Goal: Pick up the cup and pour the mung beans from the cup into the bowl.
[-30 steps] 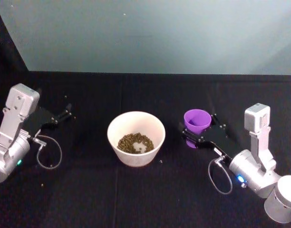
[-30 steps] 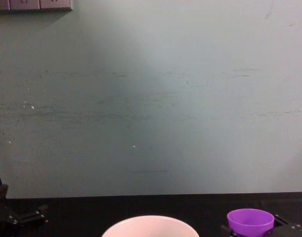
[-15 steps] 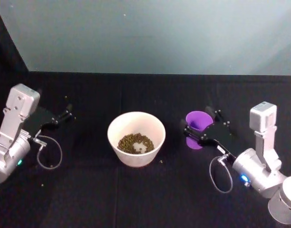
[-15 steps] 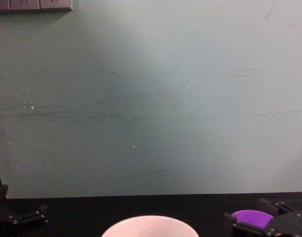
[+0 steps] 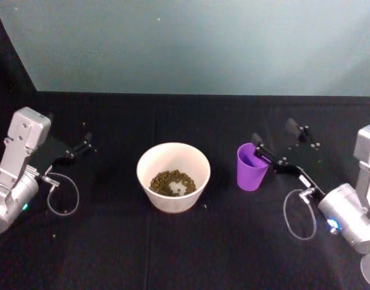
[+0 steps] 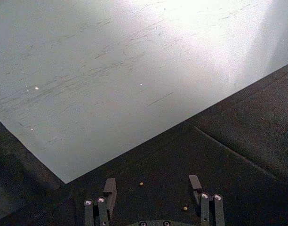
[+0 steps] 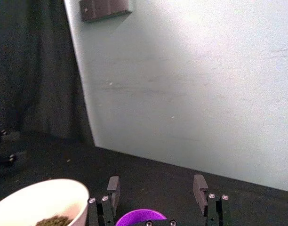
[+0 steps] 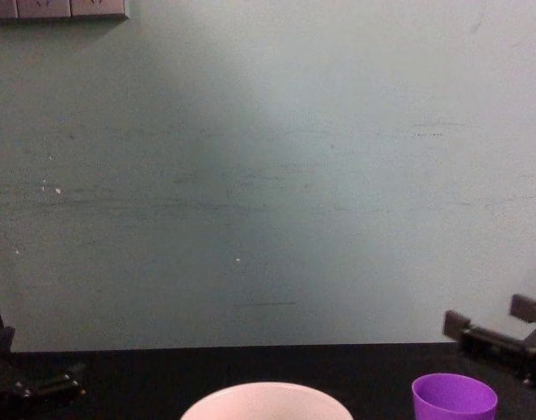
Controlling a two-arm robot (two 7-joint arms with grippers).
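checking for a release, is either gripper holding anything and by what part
Nothing is held. The right gripper is open beside the upright cup; the left gripper is open, parked far left.

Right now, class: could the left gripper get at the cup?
Probably not easily. The left gripper sits far left, and the bowl stands between it and the cup; the right gripper is beside the cup.

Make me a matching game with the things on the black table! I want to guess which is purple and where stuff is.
Things:
1. cup
2. bowl
3. left gripper
4. right gripper

Clues:
A. white, with mung beans inside
B. open, above and just to the right of the cup
C. purple, standing upright to the right of the bowl
D. off at the far left of the table, away from both containers

Pairs: 1-C, 2-A, 3-D, 4-B
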